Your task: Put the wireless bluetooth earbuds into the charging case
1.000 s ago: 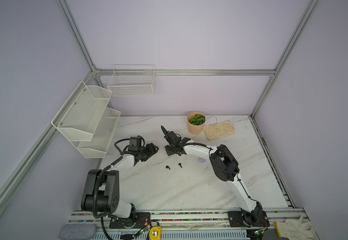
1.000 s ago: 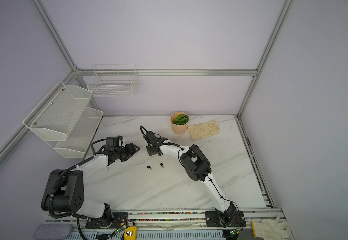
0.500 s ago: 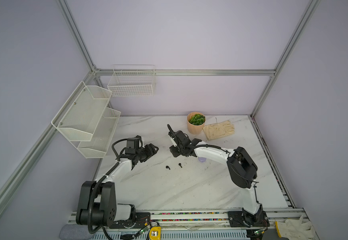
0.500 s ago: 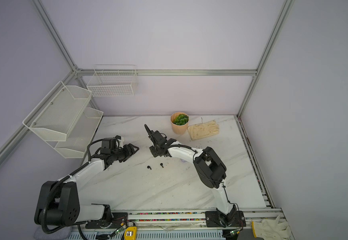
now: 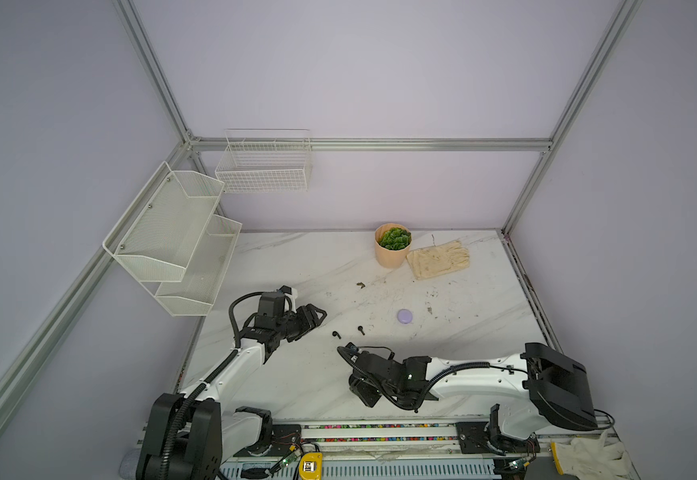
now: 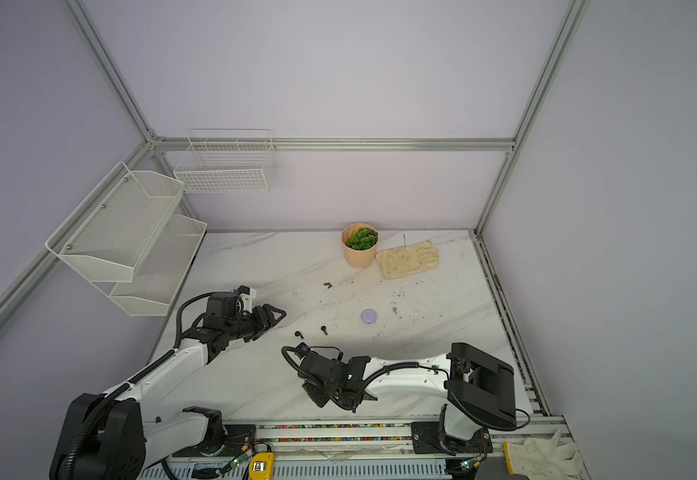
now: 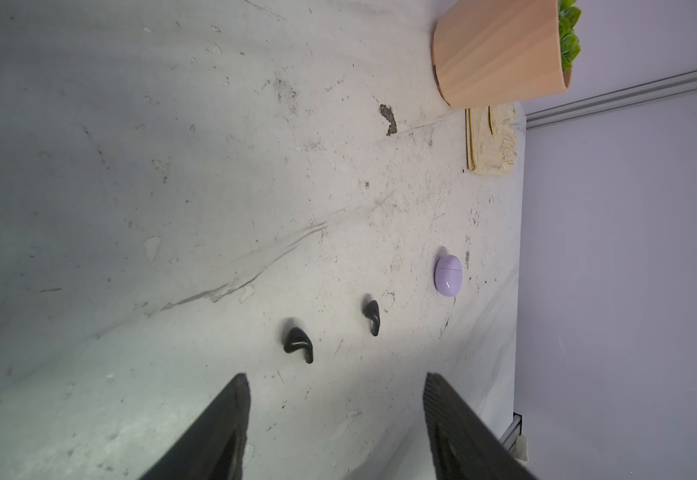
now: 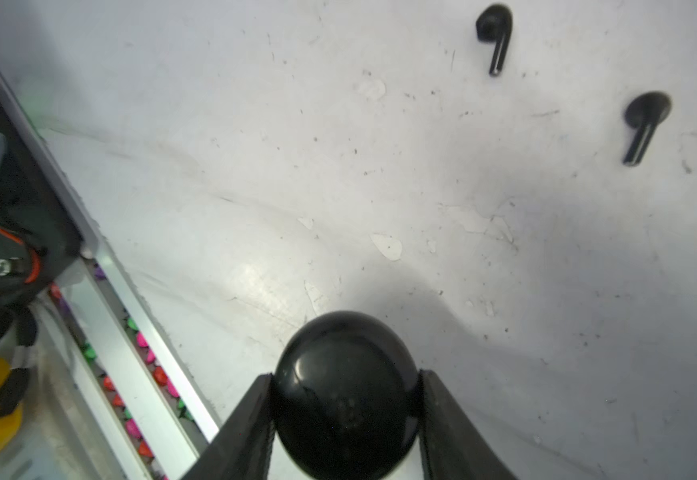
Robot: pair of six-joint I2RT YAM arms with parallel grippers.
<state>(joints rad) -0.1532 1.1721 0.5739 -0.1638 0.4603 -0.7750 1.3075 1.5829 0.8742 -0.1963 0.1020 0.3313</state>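
1. Right claw [image 8: 346,376]: jaws clamped on either side of a black case [image 8: 344,399], round and glossy, near the front edge of the table [image 8: 255,166]. The lid looks shut, though I can't make out a seam.
2. Left claw [image 7: 335,376]: jaws apart, nothing between them, aimed at the black earbuds [image 7: 298,343] [image 7: 372,316]. These lie loose on the table just ahead of it, apart from each other.
3. Beyond them is a lilac case [image 7: 448,275], shut and standing alone. No pale earbuds in sight.
4. Handling, my estimate: the earbuds are light, rigid and slick, so likely to skid or flip if nudged. Pinch across the bulb head, not the thin stem. The domed black case could squirt from the pads.
5. Views: only the right wrist view shows the grip on the black case; in both top views the wrist hides it. Only the left wrist view shows the left jaws' gap clearly.
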